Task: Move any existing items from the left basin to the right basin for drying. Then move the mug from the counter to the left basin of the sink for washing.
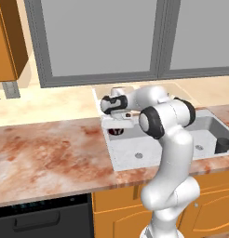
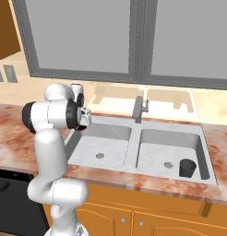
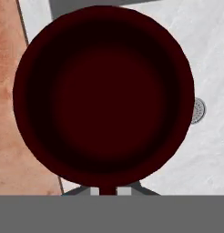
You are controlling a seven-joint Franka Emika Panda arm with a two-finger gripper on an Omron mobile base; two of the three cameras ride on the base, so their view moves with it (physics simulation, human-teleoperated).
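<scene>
From left to right: the marbled counter [image 1: 51, 153] is lying bare; the gripper [image 1: 117, 124] is hanging over the left basin [image 1: 135, 151], its jaws clamped on the maroon mug [image 1: 116, 131], held to the left of the drain [image 3: 198, 110]; a dark cup [image 1: 223, 145] is standing in the right basin [image 2: 166, 147].
</scene>
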